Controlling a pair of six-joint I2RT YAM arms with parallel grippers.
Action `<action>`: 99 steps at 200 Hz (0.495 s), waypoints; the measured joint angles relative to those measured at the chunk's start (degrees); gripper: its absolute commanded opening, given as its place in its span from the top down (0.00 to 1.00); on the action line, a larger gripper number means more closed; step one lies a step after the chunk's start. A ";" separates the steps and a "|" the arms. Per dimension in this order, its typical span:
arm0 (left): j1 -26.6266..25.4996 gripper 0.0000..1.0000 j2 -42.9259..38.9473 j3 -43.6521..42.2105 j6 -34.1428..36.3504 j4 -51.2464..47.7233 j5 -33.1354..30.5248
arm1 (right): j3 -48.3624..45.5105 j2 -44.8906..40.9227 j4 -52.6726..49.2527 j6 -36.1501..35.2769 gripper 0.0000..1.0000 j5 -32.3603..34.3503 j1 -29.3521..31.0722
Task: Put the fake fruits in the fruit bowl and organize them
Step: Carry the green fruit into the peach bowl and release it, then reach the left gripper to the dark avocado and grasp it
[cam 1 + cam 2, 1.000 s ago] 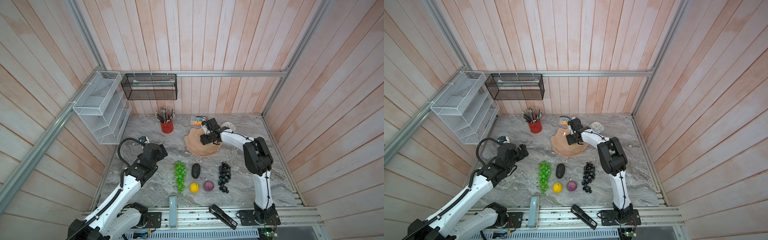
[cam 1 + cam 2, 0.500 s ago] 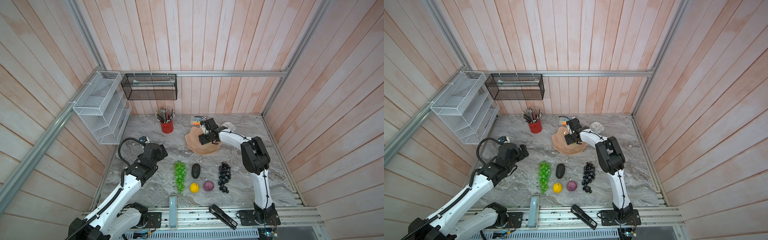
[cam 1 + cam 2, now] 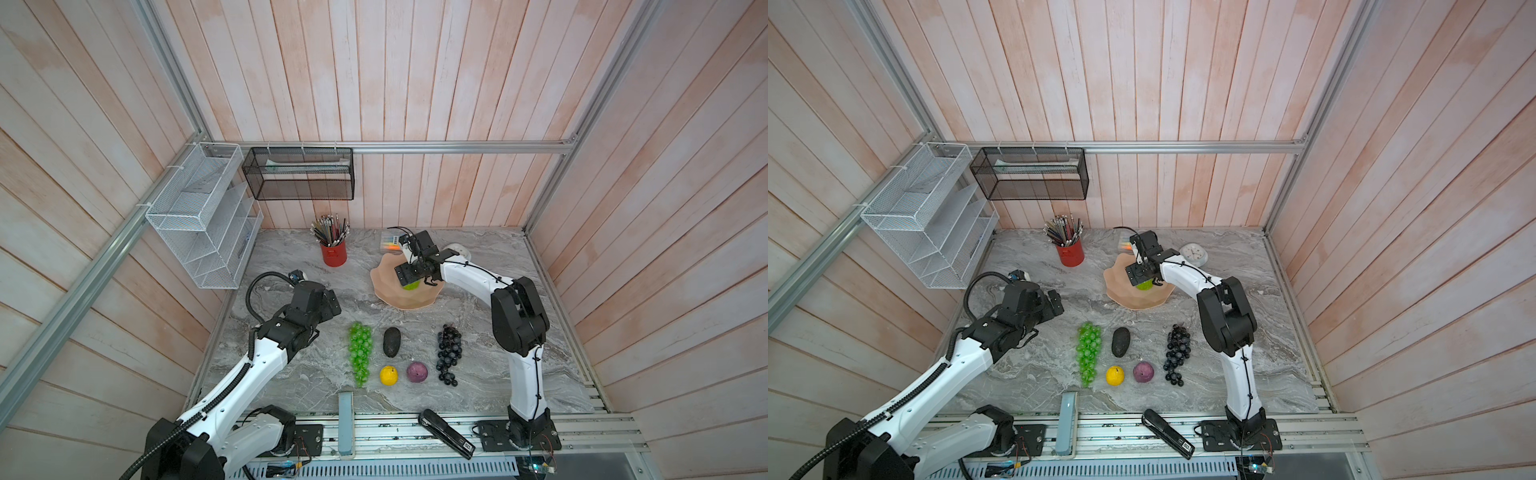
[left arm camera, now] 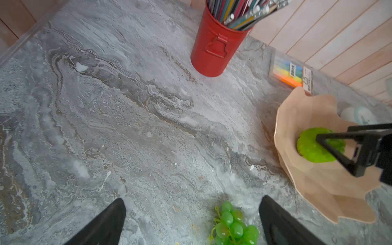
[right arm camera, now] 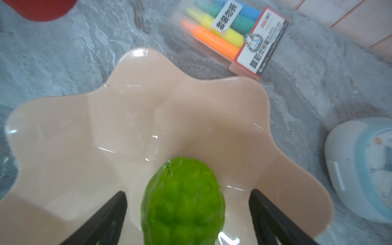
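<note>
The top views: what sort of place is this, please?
Likely a staged office desk inside a robot test cell: a marble-look tabletop walled by wooden planks, a red pencil cup, a white wire file rack, and robot arms mounted at its front.

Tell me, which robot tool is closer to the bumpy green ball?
Right. The right tool stands open around the bumpy green ball inside the fruit bowl. The left tool hangs open over the table near the green grapes, outside the bowl.
</note>
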 measured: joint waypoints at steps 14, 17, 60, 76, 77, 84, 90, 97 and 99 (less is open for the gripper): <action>-0.02 0.00 1.38 1.05 0.66 -1.07 2.14 | -0.24 -2.45 0.04 -0.35 0.09 0.07 0.22; -0.02 0.00 1.68 1.31 0.74 -1.29 2.69 | -0.35 -2.93 0.02 -0.37 0.09 0.09 0.28; -3.69 0.03 9.51 9.53 2.56 -7.28 8.76 | -11.17 -15.91 4.37 0.52 0.12 -1.86 1.38; -6.84 0.04 11.80 12.70 2.84 -8.87 9.77 | -16.26 -20.57 6.86 1.44 0.13 -2.69 1.40; -6.97 0.04 11.89 12.79 2.84 -8.94 9.84 | -16.48 -20.74 6.93 1.49 0.13 -2.71 1.40; -8.52 0.05 12.72 13.86 2.84 -9.51 10.21 | -18.14 -22.38 7.54 1.86 0.13 -2.75 1.33; -9.64 0.06 13.31 14.56 2.84 -9.94 10.51 | -19.47 -23.65 8.09 2.12 0.14 -2.91 1.29; -11.08 0.08 14.19 15.52 2.86 -10.43 10.82 | -20.68 -24.79 8.68 2.56 0.14 -3.02 1.22; -11.34 0.08 14.40 15.72 2.80 -10.54 10.86 | -21.05 -25.16 8.85 2.69 0.14 -3.08 1.18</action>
